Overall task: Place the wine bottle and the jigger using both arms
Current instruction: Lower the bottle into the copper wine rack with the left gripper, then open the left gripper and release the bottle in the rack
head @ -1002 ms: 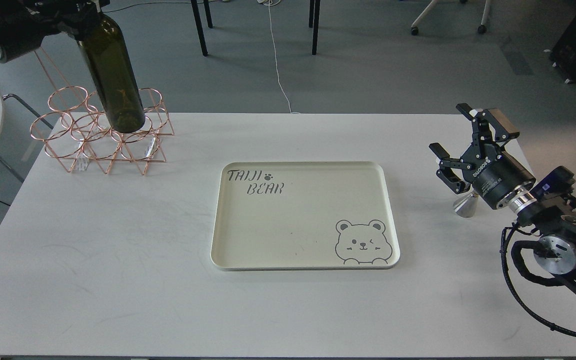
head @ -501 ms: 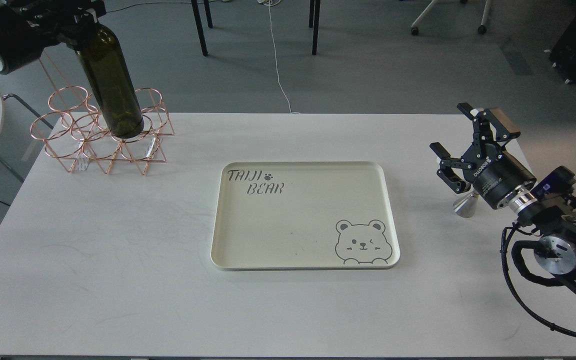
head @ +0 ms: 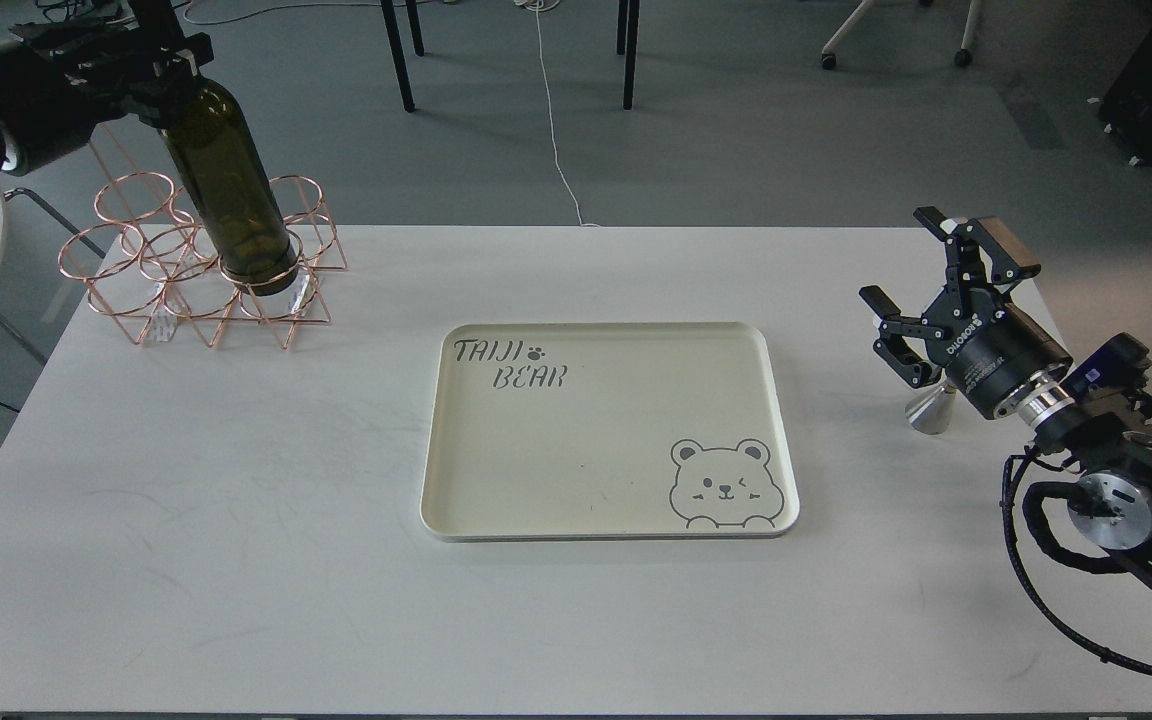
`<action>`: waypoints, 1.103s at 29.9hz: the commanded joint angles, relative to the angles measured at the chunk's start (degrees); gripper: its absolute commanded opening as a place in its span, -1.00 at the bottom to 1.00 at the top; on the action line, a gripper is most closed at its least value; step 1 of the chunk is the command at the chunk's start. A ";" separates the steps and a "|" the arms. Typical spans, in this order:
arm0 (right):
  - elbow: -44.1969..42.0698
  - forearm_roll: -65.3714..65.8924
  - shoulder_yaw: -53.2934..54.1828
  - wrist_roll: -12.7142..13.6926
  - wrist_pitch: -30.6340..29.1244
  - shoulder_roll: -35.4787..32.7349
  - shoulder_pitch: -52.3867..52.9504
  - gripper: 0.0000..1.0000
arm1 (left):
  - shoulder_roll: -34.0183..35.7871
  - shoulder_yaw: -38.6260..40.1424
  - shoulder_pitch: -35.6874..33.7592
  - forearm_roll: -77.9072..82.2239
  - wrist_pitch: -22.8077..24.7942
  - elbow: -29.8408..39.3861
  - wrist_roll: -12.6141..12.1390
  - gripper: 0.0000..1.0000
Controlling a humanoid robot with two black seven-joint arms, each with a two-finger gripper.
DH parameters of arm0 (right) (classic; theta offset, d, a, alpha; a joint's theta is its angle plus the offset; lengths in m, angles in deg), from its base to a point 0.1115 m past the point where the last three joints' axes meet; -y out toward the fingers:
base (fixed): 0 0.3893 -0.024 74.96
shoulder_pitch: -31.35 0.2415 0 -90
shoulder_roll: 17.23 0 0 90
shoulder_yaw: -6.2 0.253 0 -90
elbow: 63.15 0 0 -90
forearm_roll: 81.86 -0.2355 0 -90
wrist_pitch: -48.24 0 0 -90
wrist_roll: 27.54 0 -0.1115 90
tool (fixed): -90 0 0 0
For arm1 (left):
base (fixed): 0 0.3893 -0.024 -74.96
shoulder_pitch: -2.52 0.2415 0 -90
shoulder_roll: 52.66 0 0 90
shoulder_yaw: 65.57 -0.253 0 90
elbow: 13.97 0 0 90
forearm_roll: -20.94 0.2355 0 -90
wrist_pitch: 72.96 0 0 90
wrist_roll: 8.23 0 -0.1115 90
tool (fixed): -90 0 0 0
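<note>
Reading "TAIJI BEAR" on cream tray (head: 786, 420).

One head view looks forward and down from above the near table (head: 236, 560) edge, close enough that floor shows beyond both grippers.

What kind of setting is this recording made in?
Probably a lab or office test space: a plain white table on grey carpet, office chair wheels and a loose cable behind, with staged props like the copper wire rack.
</note>
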 commanded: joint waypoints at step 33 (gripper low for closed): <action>0.50 0.01 -0.08 0.00 0.06 0.00 -0.88 0.94 | -4.85 -0.09 5.10 -0.53 -2.04 -3.48 -0.01 0.93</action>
